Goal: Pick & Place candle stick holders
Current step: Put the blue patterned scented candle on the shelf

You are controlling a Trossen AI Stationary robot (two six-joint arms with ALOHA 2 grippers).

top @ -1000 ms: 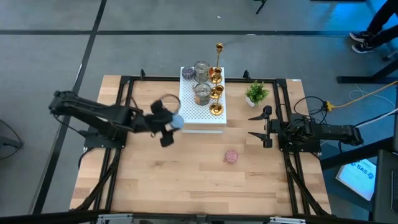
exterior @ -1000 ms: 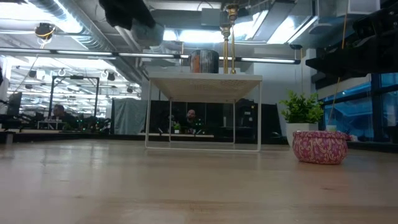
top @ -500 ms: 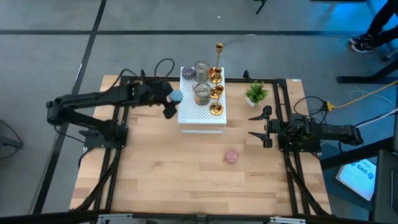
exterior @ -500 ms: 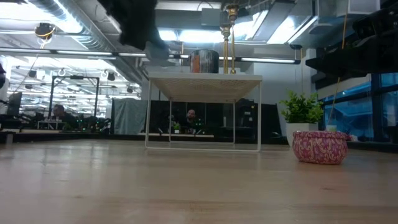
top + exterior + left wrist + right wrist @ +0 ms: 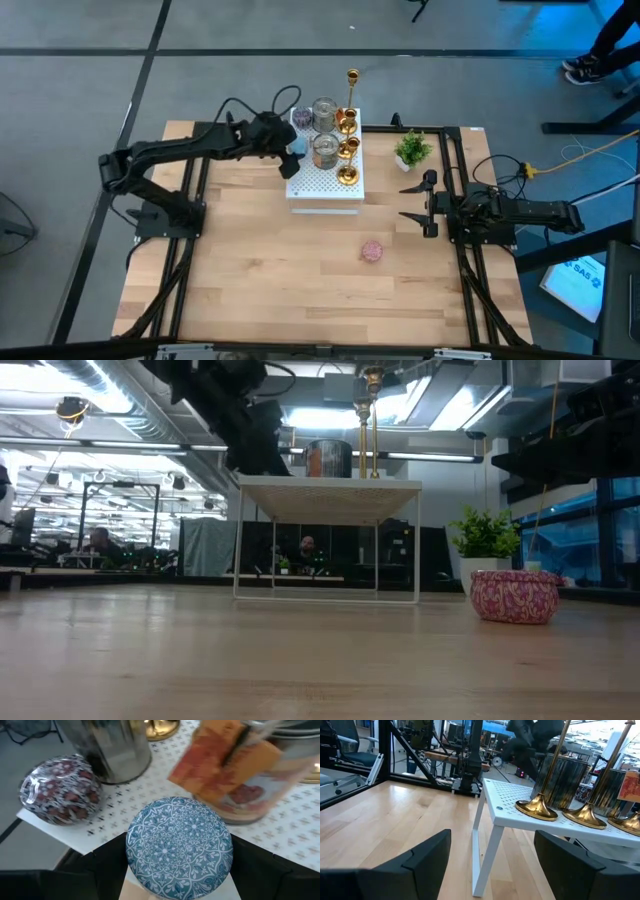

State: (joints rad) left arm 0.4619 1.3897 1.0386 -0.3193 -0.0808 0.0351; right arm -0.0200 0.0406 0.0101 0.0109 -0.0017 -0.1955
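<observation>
pink holder (image 5: 372, 251) unmoved on table (image 5: 250, 280), near the front | right gripper (image 5: 417, 203) idle at right edge, fingers apart | left gripper (image 5: 293, 150) has swung from mid-table to the white stand (image 5: 325, 188), clamped on blue holder (image 5: 179, 845), apparently just above its left edge beside silvery cups (image 5: 324, 150)

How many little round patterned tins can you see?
3. A blue one is in the left gripper at the white stand's edge, a dark red one sits on the stand's corner, and a pink one is on the table.
</observation>
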